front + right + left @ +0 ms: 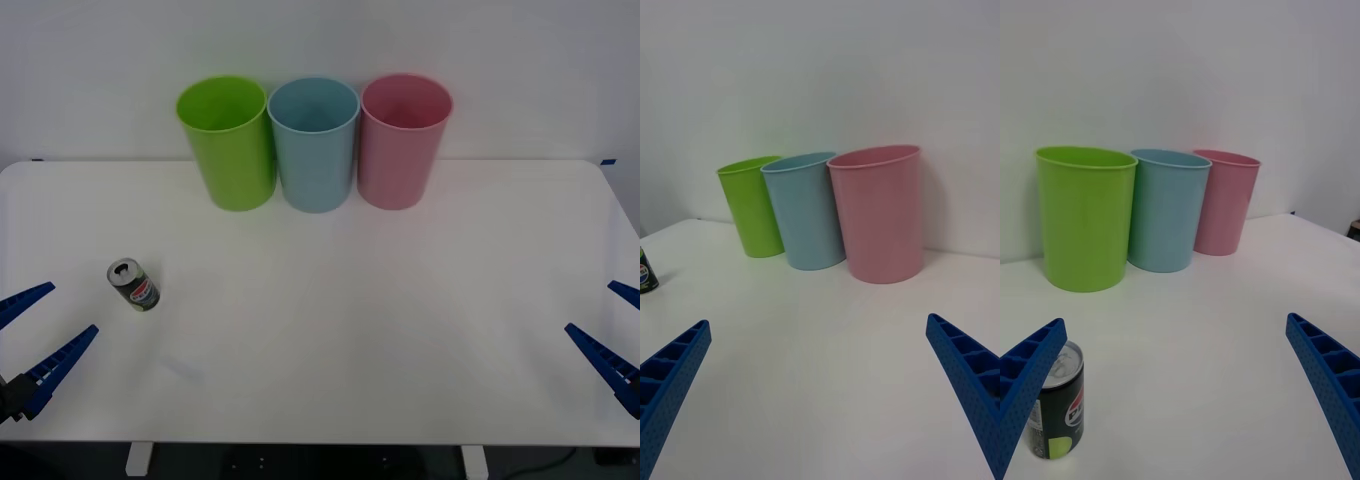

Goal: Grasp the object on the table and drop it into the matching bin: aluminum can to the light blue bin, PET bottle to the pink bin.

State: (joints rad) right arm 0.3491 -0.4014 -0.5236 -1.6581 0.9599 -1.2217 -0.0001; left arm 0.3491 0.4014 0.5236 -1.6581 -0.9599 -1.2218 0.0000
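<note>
The aluminum can [133, 285] is stood upright on the white table [330, 330], near its left side. The left gripper [32, 335] is held wide open just beside it. The right gripper [610, 335] is spread open far off. The light blue bin [313, 145] is set at the back between the lime green bin [229, 143] and the pink bin [403, 141].

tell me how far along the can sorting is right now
Nothing looks done yet: the aluminum can stands upright on the table, far from the light blue bin. Nothing is in hand either; the left gripper is open near the can, and the right gripper is open at the table's right edge. Grasping, carrying and dropping remain.
</note>
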